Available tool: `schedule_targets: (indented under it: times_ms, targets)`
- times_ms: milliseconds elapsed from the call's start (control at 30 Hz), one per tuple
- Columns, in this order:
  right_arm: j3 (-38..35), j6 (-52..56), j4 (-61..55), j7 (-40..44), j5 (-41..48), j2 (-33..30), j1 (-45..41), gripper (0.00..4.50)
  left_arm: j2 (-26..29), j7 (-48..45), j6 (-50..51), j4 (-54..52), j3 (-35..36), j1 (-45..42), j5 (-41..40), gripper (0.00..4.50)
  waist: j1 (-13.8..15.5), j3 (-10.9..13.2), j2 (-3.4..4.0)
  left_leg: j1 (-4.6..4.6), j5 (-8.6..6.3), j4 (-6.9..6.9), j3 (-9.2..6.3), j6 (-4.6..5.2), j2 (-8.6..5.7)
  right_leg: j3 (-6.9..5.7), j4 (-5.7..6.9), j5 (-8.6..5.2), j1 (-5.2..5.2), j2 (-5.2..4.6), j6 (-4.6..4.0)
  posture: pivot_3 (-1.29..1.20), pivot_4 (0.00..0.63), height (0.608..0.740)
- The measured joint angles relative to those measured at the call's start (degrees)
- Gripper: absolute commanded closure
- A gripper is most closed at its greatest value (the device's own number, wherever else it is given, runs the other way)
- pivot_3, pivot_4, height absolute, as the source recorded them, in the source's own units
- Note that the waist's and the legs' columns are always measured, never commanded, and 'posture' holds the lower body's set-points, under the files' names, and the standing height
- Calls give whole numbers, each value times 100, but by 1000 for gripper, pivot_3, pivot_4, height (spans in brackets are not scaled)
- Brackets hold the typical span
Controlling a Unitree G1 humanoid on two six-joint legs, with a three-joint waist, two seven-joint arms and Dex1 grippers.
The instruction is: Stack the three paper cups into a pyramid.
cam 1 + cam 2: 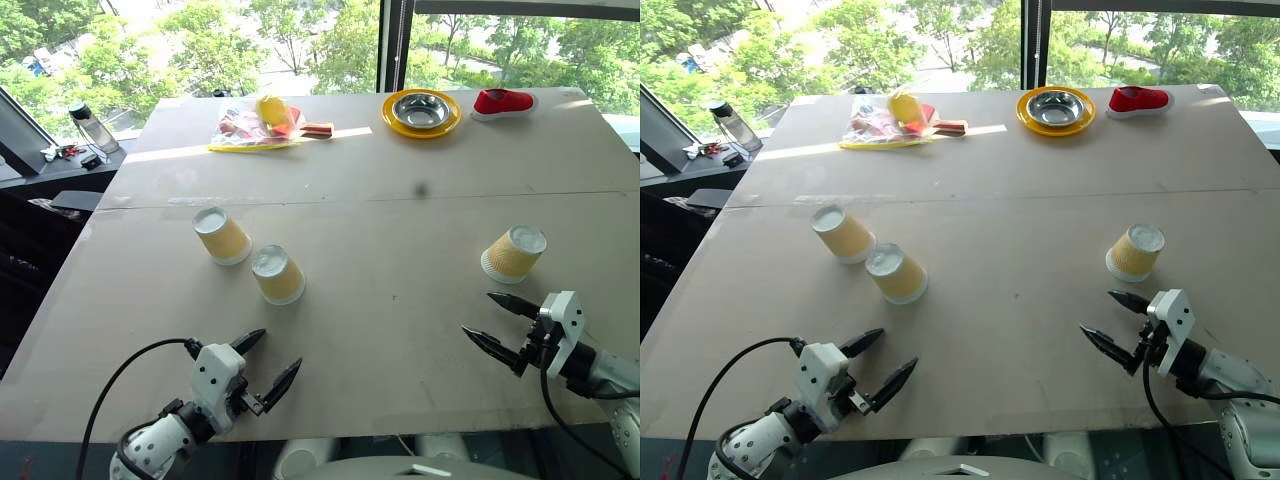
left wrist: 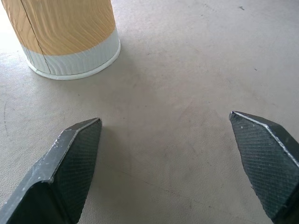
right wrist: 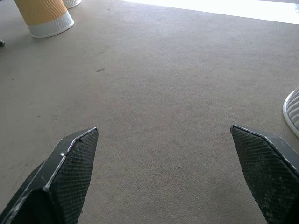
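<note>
From the head camera, you see 3 paper cups standing upside down on the desk (image 1: 400, 200), each with its long axis upright, wide rim down and white base up. No brand or writing can be read on any of them. 2 sit close together on the left half: the far left cup (image 1: 221, 235) and the near left cup (image 1: 277, 274) just beside it, apart as far as you can tell. The third cup (image 1: 514, 253) stands alone, well apart on the right. None is stacked.

Your left gripper (image 1: 265, 362) hovers near the desk's front edge, pointing forward and inward, its fingers spread wide and empty. Your right gripper (image 1: 498, 321) sits just in front of the third cup, pointing inward toward the left, its fingers likewise spread and holding nothing.

At the far edge lie a steel bowl on a yellow plate (image 1: 421, 111), a red shoe (image 1: 503, 101) and a plastic bag of toys (image 1: 255, 125).

In the left wrist view, 2 black fingers (image 2: 70, 163) stand apart over bare desk, with the near left cup ahead, its seam visible.

In the right wrist view, the fingers (image 3: 70, 168) stand apart too. The near left cup lies far ahead, and the third cup's rim (image 3: 292, 109) is just beside 1 finger.
</note>
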Motion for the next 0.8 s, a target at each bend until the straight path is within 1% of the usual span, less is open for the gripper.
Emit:
schedule_targets:
  times_ms: [533,800]
  targets:
    - [86,-558,133,236,-174,33,52,28,-4,-111,-104,56,44,-48,-203,0,-1,1,-2,0,0,0,0,0,0,0,0,0,0,2,0,0,150,732]
    - [91,-771,247,275,-230,71,52,28,-1,-69,42,55,64,-71,-391,0,-1,2,-3,0,0,0,0,0,0,0,0,0,0,2,0,0,150,732]
